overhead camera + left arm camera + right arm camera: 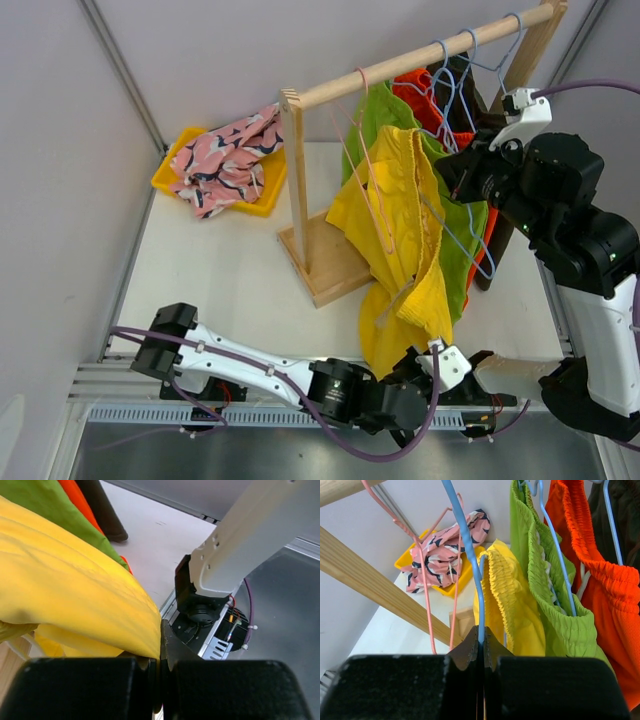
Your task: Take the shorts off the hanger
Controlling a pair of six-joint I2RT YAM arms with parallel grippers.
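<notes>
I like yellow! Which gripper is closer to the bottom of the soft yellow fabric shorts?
Left. The left gripper pinches the yellow shorts' bottom edge, low down. The right gripper is up by the wooden rail, shut on a thin blue wire hanger.

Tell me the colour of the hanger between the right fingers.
Thin blue hanger, clearest in right wrist view.

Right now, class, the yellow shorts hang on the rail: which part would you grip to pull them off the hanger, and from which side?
Probably the lower leg hem of the yellow shorts, coming from below on the near side. It hangs free, whereas the gathered waist is crowded by hanger wires and the lime green shorts. The left gripper is shut on that hem.
</notes>
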